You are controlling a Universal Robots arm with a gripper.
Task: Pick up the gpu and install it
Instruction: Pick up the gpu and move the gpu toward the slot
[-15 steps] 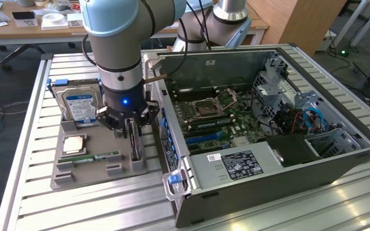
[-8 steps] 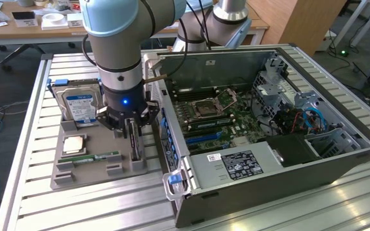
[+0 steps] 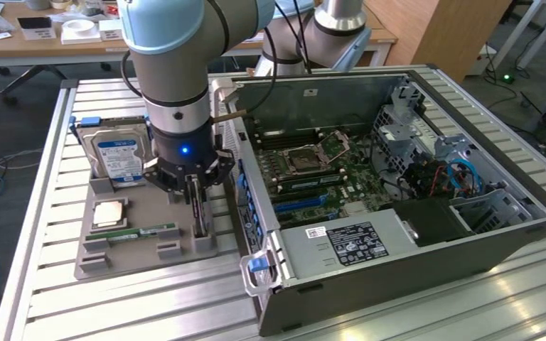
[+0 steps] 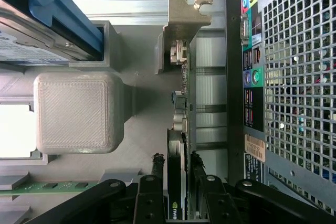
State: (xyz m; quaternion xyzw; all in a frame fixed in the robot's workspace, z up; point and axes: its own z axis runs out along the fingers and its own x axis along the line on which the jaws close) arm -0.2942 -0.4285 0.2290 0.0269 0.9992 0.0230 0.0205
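The gpu [image 3: 200, 213] stands on edge in a slot at the side of the grey holder tray [image 3: 140, 252] nearest the computer case. In the wrist view the gpu [image 4: 178, 129] shows edge-on, black face and circuit board side by side, with its metal bracket [image 4: 184, 9] at the far end. My gripper [image 3: 197, 195] is lowered straight over the card. Its fingers [image 4: 156, 163] straddle the card's thin edge, close on both sides, with a narrow dark gap on the black-face side. The gripper [image 4: 176, 157] is partly open and closing on the card, and the card rests in its slot.
A silver hard drive [image 3: 119, 153] with a blue label, a CPU [image 3: 109, 212] and a green RAM stick [image 3: 145, 232] sit on the same tray. The open computer case [image 3: 349, 99] with its motherboard [image 3: 311, 170] lies just to the exterior view's right; its rear port panel [image 4: 252, 77] is close beside the card.
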